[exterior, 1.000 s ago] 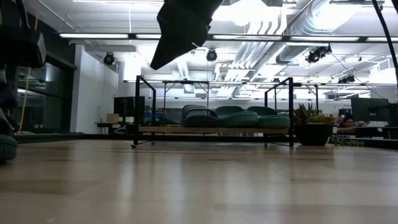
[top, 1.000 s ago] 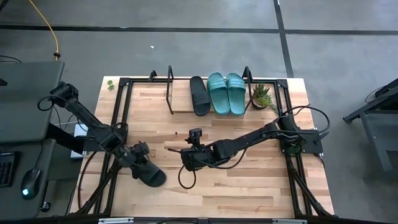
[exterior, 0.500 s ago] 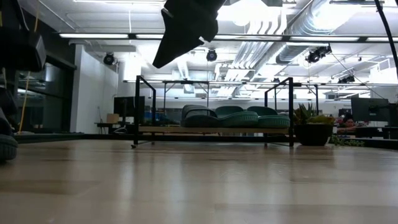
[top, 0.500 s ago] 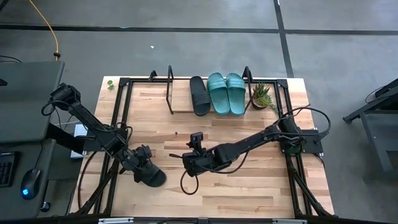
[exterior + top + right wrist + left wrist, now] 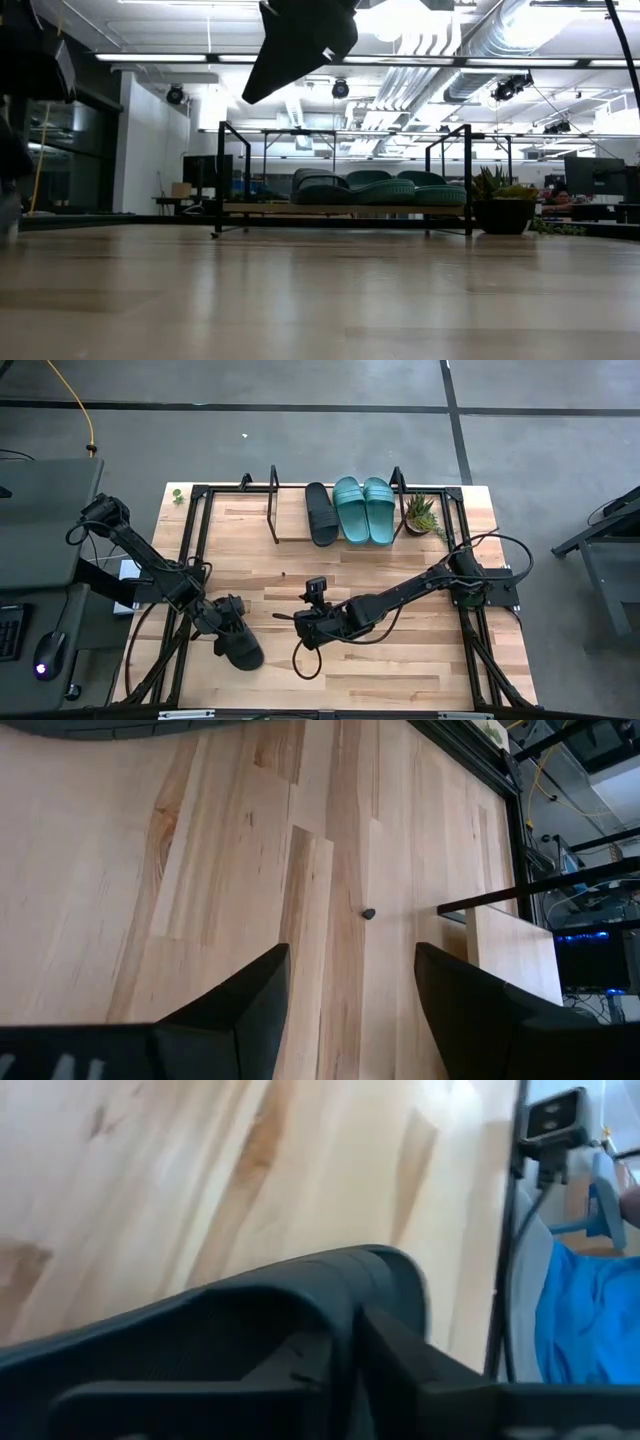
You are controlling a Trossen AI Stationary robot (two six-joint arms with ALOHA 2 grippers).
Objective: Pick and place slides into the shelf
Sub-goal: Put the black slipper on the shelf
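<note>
A black slide (image 5: 242, 648) lies at the table's near left, with my left gripper (image 5: 228, 626) shut on it; its strap (image 5: 300, 1295) fills the left wrist view. The shelf (image 5: 290, 530) stands at the far edge. It carries one black slide (image 5: 320, 513) and two teal slides (image 5: 363, 510) side by side, soles down; they also show in the low view (image 5: 370, 188). My right gripper (image 5: 300, 628) hovers over the table's middle, open, with only bare wood between its fingers (image 5: 250, 1010). My left gripper holds the black slide by its strap, near the strap's edge (image 5: 345, 1295), with one dark finger (image 5: 400, 1365) lying against it. It comes slanting down from the table's far left. The gripper hides the other finger. I cannot tell whether the sole is on the table.
A small potted plant (image 5: 420, 515) stands right of the shelf. A black tube frame (image 5: 195, 540) runs along the table's left and right edges. Bare wood (image 5: 400, 660) lies along the near right.
My left gripper has shut on the black slide's strap. The slide has turned about and now points more toward the near edge. In the low view its end has left the spot where it lay. My right gripper has drifted slightly toward the near edge.
</note>
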